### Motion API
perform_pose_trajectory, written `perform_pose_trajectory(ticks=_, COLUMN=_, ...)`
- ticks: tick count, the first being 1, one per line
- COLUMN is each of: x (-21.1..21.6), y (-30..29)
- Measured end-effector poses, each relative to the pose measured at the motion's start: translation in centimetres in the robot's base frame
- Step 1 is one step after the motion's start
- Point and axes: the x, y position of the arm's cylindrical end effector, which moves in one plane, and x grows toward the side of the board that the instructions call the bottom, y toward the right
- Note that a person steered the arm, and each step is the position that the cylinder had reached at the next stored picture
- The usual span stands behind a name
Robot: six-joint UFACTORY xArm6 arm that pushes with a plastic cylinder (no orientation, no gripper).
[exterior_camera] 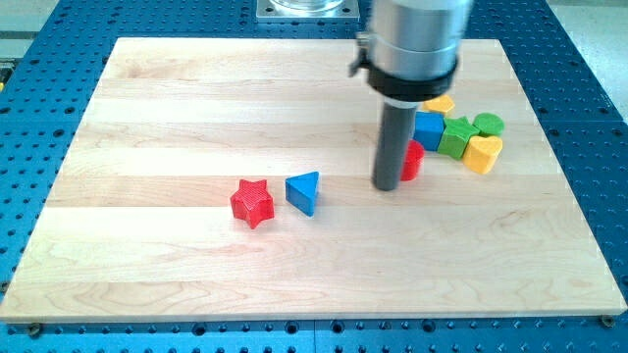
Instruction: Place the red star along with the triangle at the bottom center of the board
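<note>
In the single camera view, one wooden worktop (196,98) is seen lying on a blue perforated base (589,118). Eight blocks are counted on it. Two are set apart near the middle of the frame, slightly left of centre and below it: one red star (252,202) and one blue triangle (304,192), placed just beside each other, the star toward the view's left. Neither is at the bottom centre of the board.

Six blocks are clustered in the upper right of the frame: one red block (413,160), largely hidden by the rod so its shape cannot be told; one blue cube (429,129); one green star-like block (457,136); one green round block (488,124); one yellow heart (483,154); and one yellow block (440,103), partly hidden.

No pincer is carried; only one dark rod is fitted. My tip (387,186) is seen resting just left of the red block, well to the right of the blue triangle.
</note>
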Motion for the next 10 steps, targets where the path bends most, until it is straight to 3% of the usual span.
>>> perform_pose_trajectory(ticks=1, x=0.1, y=-1.5)
perform_pose_trajectory(ticks=2, x=0.4, y=-9.0)
perform_pose_trajectory(ticks=3, x=7.3, y=-14.3)
perform_pose_trajectory(ticks=4, x=6.2, y=-13.4)
perform_pose_trajectory(ticks=5, x=2.6, y=-16.9)
perform_pose_trajectory(ticks=7, x=0.7, y=-24.5)
perform_pose_trajectory(ticks=8, x=3.1, y=-29.1)
perform_pose_trajectory(ticks=9, x=5.7, y=-21.5)
perform_pose_trajectory(ticks=10, x=4.4, y=-22.3)
